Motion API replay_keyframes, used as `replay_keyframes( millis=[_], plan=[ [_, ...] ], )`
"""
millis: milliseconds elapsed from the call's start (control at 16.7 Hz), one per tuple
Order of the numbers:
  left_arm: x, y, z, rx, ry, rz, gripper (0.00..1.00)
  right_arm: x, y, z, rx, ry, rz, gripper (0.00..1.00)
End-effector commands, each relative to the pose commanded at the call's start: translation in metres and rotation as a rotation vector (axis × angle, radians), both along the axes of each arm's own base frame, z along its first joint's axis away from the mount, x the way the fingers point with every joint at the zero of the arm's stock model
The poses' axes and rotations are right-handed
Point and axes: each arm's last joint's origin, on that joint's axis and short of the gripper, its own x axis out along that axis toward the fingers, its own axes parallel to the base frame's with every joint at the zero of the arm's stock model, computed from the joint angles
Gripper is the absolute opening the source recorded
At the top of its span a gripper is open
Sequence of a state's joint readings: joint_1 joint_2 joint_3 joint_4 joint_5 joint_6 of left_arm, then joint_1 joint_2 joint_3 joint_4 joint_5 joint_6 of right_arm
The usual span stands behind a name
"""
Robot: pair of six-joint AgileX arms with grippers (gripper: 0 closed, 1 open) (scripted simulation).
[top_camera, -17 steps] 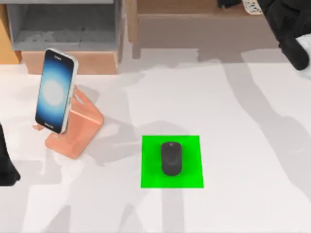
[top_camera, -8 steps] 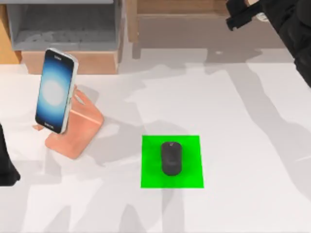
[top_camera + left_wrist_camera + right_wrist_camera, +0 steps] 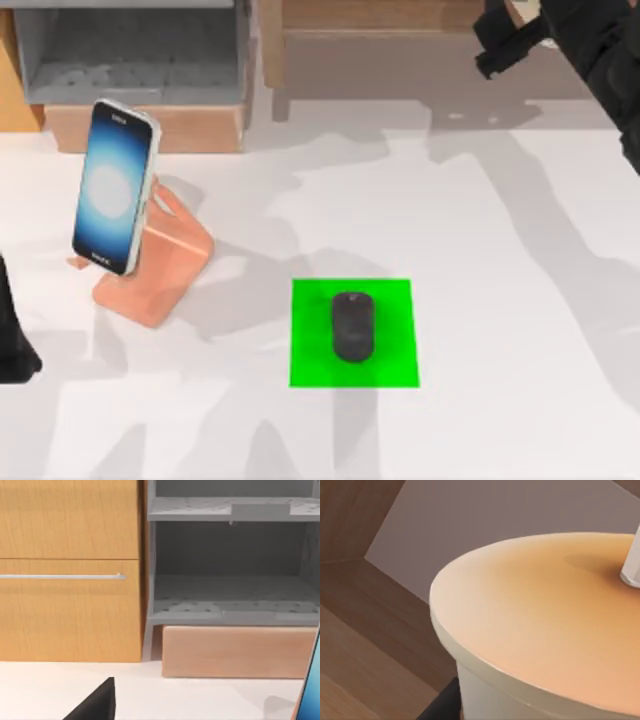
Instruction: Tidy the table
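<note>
The white surface [image 3: 500, 250] fills the lower part of the top view, in front of a wooden shelf unit [image 3: 400, 20] with a grey compartment [image 3: 130, 50]. On it sit 2 things: a phone [image 3: 115, 185] leaning upright on a pink stand [image 3: 160, 265] at the left, and a dark mouse [image 3: 352, 326] lying in the middle of a green square patch [image 3: 310, 360].

The right pincer [image 3: 497, 45] reaches into the wooden shelf at the top right. Its wrist view looks closely at a cream cup [image 3: 520, 700] with an orange lid [image 3: 540, 630] and a white straw [image 3: 632, 565]; whether the pincer holds the cup or stands wide, I cannot tell. The left arm [image 3: 15, 340] is parked at the left edge.

The surface itself is rigid and fixed, nothing to grip. Of what rests on it, the phone is likely slick and tippy, best taken by its long edges; the mouse is light, rounded, best pinched across its sides.
</note>
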State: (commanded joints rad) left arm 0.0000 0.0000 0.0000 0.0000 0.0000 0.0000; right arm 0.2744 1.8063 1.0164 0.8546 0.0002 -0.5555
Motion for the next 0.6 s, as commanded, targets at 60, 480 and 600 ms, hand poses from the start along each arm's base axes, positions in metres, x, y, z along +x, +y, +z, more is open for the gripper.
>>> replay_keyframes(
  millis=[60,480,600],
  plan=[
    [0.0,0.0,0.0,0.0,0.0,0.0,1.0,0.0,0.0,0.0,-0.001,0.0,0.003,0.0],
    [0.0,0.0,0.0,0.0,0.0,0.0,1.0,0.007,0.002,0.001,0.034,0.012,0.013,0.0],
    [0.0,0.0,0.0,0.0,0.0,0.0,1.0,0.011,0.005,0.001,0.056,0.02,0.011,0.0]
  ],
)
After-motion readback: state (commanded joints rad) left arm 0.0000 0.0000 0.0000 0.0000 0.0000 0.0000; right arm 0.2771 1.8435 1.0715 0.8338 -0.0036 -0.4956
